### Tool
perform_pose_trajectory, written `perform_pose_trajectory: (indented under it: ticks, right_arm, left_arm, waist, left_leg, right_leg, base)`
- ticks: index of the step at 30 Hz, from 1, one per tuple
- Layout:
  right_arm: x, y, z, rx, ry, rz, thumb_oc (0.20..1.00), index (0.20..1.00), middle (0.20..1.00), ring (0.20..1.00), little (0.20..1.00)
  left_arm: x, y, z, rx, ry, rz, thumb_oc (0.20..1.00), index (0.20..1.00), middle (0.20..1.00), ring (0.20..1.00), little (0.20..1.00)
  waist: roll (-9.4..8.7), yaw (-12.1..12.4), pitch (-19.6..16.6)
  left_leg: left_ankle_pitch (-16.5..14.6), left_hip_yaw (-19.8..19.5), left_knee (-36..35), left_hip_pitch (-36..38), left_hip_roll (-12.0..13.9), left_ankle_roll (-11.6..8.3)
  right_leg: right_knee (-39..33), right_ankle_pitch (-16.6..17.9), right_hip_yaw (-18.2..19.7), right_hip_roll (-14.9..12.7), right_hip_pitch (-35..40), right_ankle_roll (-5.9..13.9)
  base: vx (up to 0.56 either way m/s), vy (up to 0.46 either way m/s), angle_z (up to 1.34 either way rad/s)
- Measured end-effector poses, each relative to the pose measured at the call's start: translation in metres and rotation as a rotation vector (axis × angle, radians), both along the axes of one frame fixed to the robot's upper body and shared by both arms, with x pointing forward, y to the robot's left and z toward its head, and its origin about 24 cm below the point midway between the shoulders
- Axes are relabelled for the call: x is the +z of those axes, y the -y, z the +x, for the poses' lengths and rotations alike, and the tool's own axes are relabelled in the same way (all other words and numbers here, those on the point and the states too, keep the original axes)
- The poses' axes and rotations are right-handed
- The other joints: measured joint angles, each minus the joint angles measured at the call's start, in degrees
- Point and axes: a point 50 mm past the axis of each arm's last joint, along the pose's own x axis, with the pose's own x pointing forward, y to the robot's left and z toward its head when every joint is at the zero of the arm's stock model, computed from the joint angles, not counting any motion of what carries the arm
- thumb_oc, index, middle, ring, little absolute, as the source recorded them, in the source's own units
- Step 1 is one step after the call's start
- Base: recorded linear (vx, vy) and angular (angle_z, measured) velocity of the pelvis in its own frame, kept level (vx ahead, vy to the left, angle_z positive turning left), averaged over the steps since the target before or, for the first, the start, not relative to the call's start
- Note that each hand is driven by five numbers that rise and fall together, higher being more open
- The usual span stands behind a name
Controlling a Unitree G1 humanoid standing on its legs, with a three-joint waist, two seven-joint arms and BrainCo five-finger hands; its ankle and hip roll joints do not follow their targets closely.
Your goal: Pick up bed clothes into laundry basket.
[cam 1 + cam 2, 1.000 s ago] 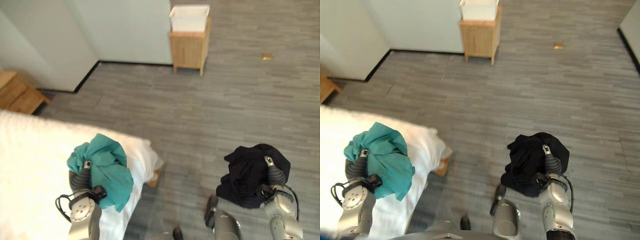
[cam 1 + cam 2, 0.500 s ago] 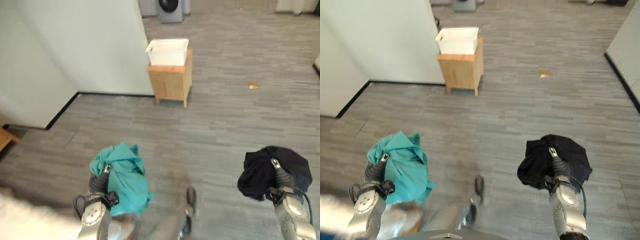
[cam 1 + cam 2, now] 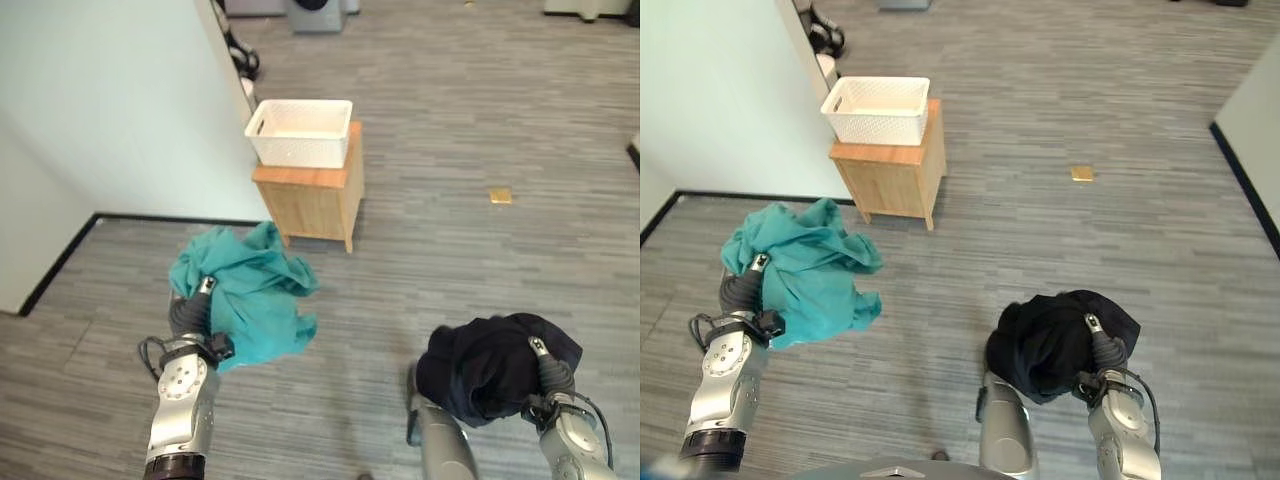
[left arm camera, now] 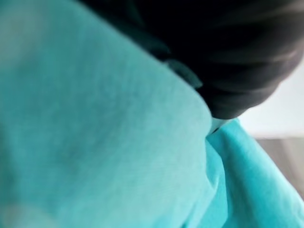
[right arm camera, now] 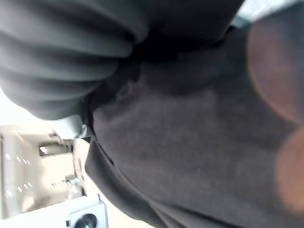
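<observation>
Well, the left hand (image 3: 190, 318) is pinching a bunched teal garment (image 3: 248, 290) held up off the floor (image 3: 450, 250); the cloth hangs down around it, its fingertips in view on top. The crumpled bundle has no clear long axis, one loose corner trailing toward the wooden stand (image 3: 312, 205). The right hand (image 3: 548, 375) is likewise pinching a black garment (image 3: 485, 365), a rounded lump, its fingertips in view too. Ahead, the white laundry basket (image 3: 300, 132) rests on the stand, its long side across the view, right beside the wall's (image 3: 100, 100) corner. Open grey floor lies between, with a small tan scrap (image 3: 500, 195) off right.
</observation>
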Motion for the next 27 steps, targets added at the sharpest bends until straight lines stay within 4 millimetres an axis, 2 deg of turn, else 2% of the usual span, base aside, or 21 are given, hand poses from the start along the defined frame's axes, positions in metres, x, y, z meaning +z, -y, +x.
perform_pose_trajectory:
  ticks: [1, 2, 4, 5, 7, 8, 9, 10, 11, 12, 13, 14, 15, 16, 18, 19, 20, 22, 25, 26, 27]
  right_arm:
    - [0.000, 0.004, 0.006, -0.009, 0.003, -0.003, 0.200, 0.200, 0.200, 0.200, 0.200]
    - [0.000, 0.003, 0.015, -0.018, 0.014, 0.015, 0.200, 0.200, 0.200, 0.200, 0.200]
    - [0.004, 0.003, 0.022, 0.007, 0.027, -0.003, 0.200, 0.200, 0.200, 0.200, 0.200]
    - [0.012, 0.006, 0.029, 0.013, 0.054, -0.023, 0.200, 0.200, 0.200, 0.200, 0.200]
    - [0.021, 0.015, 0.031, -0.017, 0.099, -0.023, 0.200, 0.200, 0.200, 0.200, 0.200]
    - [0.026, 0.022, 0.027, -0.055, 0.128, -0.018, 0.200, 0.200, 0.200, 0.200, 0.200]
    - [0.025, 0.023, 0.027, -0.068, 0.129, -0.016, 0.200, 0.200, 0.200, 0.200, 0.200]
    - [0.021, 0.025, 0.020, -0.084, 0.106, -0.015, 0.200, 0.200, 0.200, 0.200, 0.200]
    - [0.019, 0.024, 0.018, -0.100, 0.099, -0.010, 0.200, 0.200, 0.200, 0.200, 0.200]
    - [0.017, 0.025, 0.016, -0.116, 0.095, -0.009, 0.200, 0.200, 0.200, 0.200, 0.200]
    - [0.018, 0.022, 0.019, -0.103, 0.098, -0.007, 0.200, 0.200, 0.200, 0.200, 0.200]
    - [0.015, 0.018, 0.012, -0.088, 0.079, -0.018, 0.200, 0.200, 0.200, 0.200, 0.200]
    - [0.015, 0.021, 0.010, -0.086, 0.068, -0.036, 0.200, 0.200, 0.200, 0.200, 0.200]
    - [0.013, 0.019, 0.009, -0.059, 0.050, -0.045, 0.200, 0.200, 0.200, 0.200, 0.200]
    - [0.015, 0.019, -0.002, -0.022, 0.025, -0.080, 0.200, 0.200, 0.200, 0.200, 0.200]
    - [0.025, 0.023, -0.003, 0.009, 0.043, -0.121, 0.200, 0.200, 0.200, 0.200, 0.200]
    - [0.025, 0.018, 0.003, 0.008, 0.065, -0.117, 0.200, 0.200, 0.200, 0.200, 0.200]
    - [0.028, 0.026, 0.001, -0.033, 0.068, -0.134, 0.200, 0.200, 0.200, 0.200, 0.200]
    - [0.017, 0.016, 0.005, -0.042, 0.045, -0.074, 0.200, 0.200, 0.200, 0.200, 0.200]
    - [0.019, 0.011, 0.010, -0.026, 0.058, -0.080, 0.200, 0.200, 0.200, 0.200, 0.200]
    - [0.022, 0.011, 0.013, -0.008, 0.063, -0.098, 0.200, 0.200, 0.200, 0.200, 0.200]
  left_arm:
    - [-0.009, 0.003, 0.000, 0.005, -0.032, -0.027, 0.200, 0.200, 0.200, 0.200, 0.200]
    - [-0.012, 0.005, -0.001, 0.000, -0.049, -0.031, 0.200, 0.200, 0.200, 0.200, 0.200]
    - [-0.018, 0.010, -0.005, -0.012, -0.069, -0.040, 0.200, 0.200, 0.200, 0.200, 0.200]
    - [-0.021, 0.014, -0.007, -0.006, -0.073, -0.062, 0.200, 0.200, 0.200, 0.200, 0.200]
    - [-0.017, 0.023, -0.002, -0.018, -0.033, -0.102, 0.200, 0.200, 0.200, 0.200, 0.200]
    - [-0.012, 0.029, 0.004, -0.046, -0.007, -0.105, 0.200, 0.200, 0.200, 0.200, 0.200]
    - [-0.007, 0.028, 0.005, -0.054, 0.012, -0.092, 0.200, 0.200, 0.200, 0.200, 0.200]
    - [-0.009, 0.019, 0.000, -0.039, -0.007, -0.069, 0.200, 0.200, 0.200, 0.200, 0.200]
    - [-0.010, 0.016, -0.003, -0.029, -0.018, -0.067, 0.200, 0.200, 0.200, 0.200, 0.200]
    - [-0.012, 0.012, -0.007, -0.015, -0.026, -0.080, 0.200, 0.200, 0.200, 0.200, 0.200]
    - [-0.015, 0.009, -0.012, -0.004, -0.043, -0.079, 0.200, 0.200, 0.200, 0.200, 0.200]
    - [-0.024, 0.014, -0.019, -0.037, -0.095, -0.072, 0.200, 0.200, 0.200, 0.200, 0.200]
    - [-0.026, 0.017, -0.019, -0.053, -0.099, -0.079, 0.200, 0.200, 0.200, 0.200, 0.200]
    - [-0.030, 0.017, -0.020, -0.042, -0.108, -0.091, 0.200, 0.200, 0.200, 0.200, 0.200]
    - [-0.043, 0.024, -0.031, -0.023, -0.155, -0.129, 0.200, 0.200, 0.200, 0.200, 0.200]
    - [-0.048, 0.028, -0.044, -0.013, -0.172, -0.148, 0.200, 0.200, 0.200, 0.200, 0.200]
    - [-0.050, 0.021, -0.036, 0.021, -0.175, -0.152, 0.200, 0.200, 0.200, 0.200, 0.200]
    - [-0.039, 0.032, -0.011, -0.040, -0.120, -0.160, 0.200, 0.200, 0.200, 0.200, 0.200]
    - [-0.020, 0.033, 0.008, -0.088, -0.051, -0.124, 0.200, 0.200, 0.200, 0.200, 0.200]
    - [-0.018, 0.028, 0.009, -0.086, -0.048, -0.104, 0.200, 0.200, 0.200, 0.200, 0.200]
    - [-0.016, 0.025, 0.008, -0.085, -0.051, -0.088, 0.200, 0.200, 0.200, 0.200, 0.200]
  waist:
    - [0.52, 0.6, -0.1]
    - [0.18, 0.8, 0.1]
    - [-1.26, 1.8, -0.6]
    - [-0.53, 2.1, -0.8]
    - [-1.48, 2.8, -0.6]
    - [-1.56, 3.5, -0.4]
    - [-3.45, 5.2, 0.7]
    - [-6.13, 6.3, 2.2]
    - [-6.48, 6.3, 2.2]
    - [-6.83, 6.4, 2.1]
    - [-6.78, 6.5, 2.0]
    - [-5.87, 5.8, -0.2]
    - [-4.08, 5.2, -0.8]
    - [-4.15, 5.0, -1.1]
    - [0.79, 4.5, -3.7]
    - [6.69, 5.4, -6.4]
    - [3.25, 2.9, -7.7]
    - [1.69, 1.6, -7.4]
    - [0.13, 3.6, -6.1]
    - [-0.37, 4.2, -4.7]
    - [-0.02, 4.6, -3.5]
  left_leg:
    - [-0.4, 0.2, 0.7, 1.9, 2.3, -1.34]
    - [1.2, 0.6, 3.0, 2.1, 3.4, -4.32]
    - [4.9, 2.8, 14.1, 0.6, 4.4, -8.29]
    - [7.9, 2.8, 25.8, -3.4, 5.9, -10.33]
    - [24.0, 2.7, 53.3, -19.7, 6.7, -13.10]
    - [23.7, 4.0, 66.7, -30.2, 6.0, -11.54]
    - [20.8, 7.7, 69.3, -35.6, 5.3, -9.10]
    - [16.8, 17.1, 60.8, -42.9, 7.6, -4.88]
    - [15.9, 20.3, 52.4, -44.2, 9.1, -3.84]
    - [16.4, 23.8, 39.2, -44.8, 10.5, -3.73]
    - [16.9, 24.3, 33.0, -45.0, 10.9, -2.84]
    - [16.8, 29.2, 9.4, -41.2, 6.5, -2.51]
    - [16.4, 28.0, 4.2, -39.7, 4.1, -2.32]
    - [15.4, 26.5, 5.7, -38.1, 0.7, -0.63]
    - [18.8, 27.8, 11.3, -33.3, -0.5, 10.76]
    - [18.8, 24.4, 4.6, -28.3, 1.7, 13.76]
    - [20.6, 21.7, -2.7, -24.2, -3.4, 12.36]
    - [22.2, 18.8, -3.4, -24.0, -6.0, 10.91]
    - [21.4, 17.4, -2.9, -21.0, -5.8, 10.88]
    - [20.1, 19.8, -1.1, -20.4, -5.5, 11.28]
    - [17.9, 21.5, -1.2, -17.9, -4.6, 9.64]
  right_leg:
    - [1.8, 6.4, -2.1, 1.1, 1.3, 0.12]
    - [5.1, 7.5, -5.5, 0.6, 1.5, -0.59]
    - [10.3, 10.6, -7.9, 0.5, 4.1, -7.34]
    - [13.3, 8.3, -8.3, 1.0, 5.9, -11.01]
    - [16.4, 1.7, -10.4, 0.8, 8.2, -13.03]
    - [16.1, 0.2, -11.0, 0.8, 9.1, -13.97]
    - [14.8, -0.4, -10.3, 0.3, 11.2, -14.47]
    - [9.2, -0.9, -12.4, 0.4, 19.1, -12.54]
    - [8.2, -2.1, -13.5, 1.0, 21.9, -10.69]
    - [6.8, -2.6, -15.5, 2.1, 24.8, -11.22]
    - [6.0, -3.3, -17.8, 2.8, 27.0, -10.73]
    - [5.9, -5.8, -19.1, 3.5, 30.6, -1.52]
    - [7.8, -5.4, -18.7, 4.8, 30.7, -0.62]
    - [10.2, -6.5, -18.0, 4.6, 31.6, -0.49]
    - [18.5, -6.8, -17.5, 8.9, 31.4, -0.31]
    - [29.6, -13.1, -17.3, 10.0, 27.2, -2.49]
    - [32.2, -18.3, -13.6, 0.7, 22.1, -2.83]
    - [26.8, -18.0, -11.7, -6.6, 19.3, -0.52]
    - [24.2, -8.4, -11.3, -10.3, 19.1, 1.85]
    - [29.9, -8.2, -12.2, -11.7, 18.1, 2.25]
    - [38.0, -7.9, -13.6, -13.3, 15.9, 1.61]
  base:
    - [0.68, -0.260, 0.95]
    - [0.51, -0.232, 0.60]
    - [0.51, -0.361, 0.43]
    - [0.42, -0.410, 0.47]
    - [0.37, -0.353, 0.58]
    - [0.37, -0.254, 0.33]
    - [0.52, -0.152, 0.33]
    - [0.43, -0.081, 0.19]
    - [0.45, -0.009, 0.20]
    - [0.32, 0.048, -0.14]
    - [0.62, 0.137, -0.27]
    - [0.48, 0.110, -0.14]
    - [0.41, 0.124, -0.06]
    - [0.15, 0.111, -0.05]
    - [0.19, 0.205, -0.30]
    - [0.19, 0.235, -0.31]
    - [0.17, 0.208, -0.02]
    - [0.14, 0.234, 0.88]
    - [0.11, 0.305, 0.53]
    - [0.06, 0.222, 0.08]
    - [0.01, 0.057, 0.16]
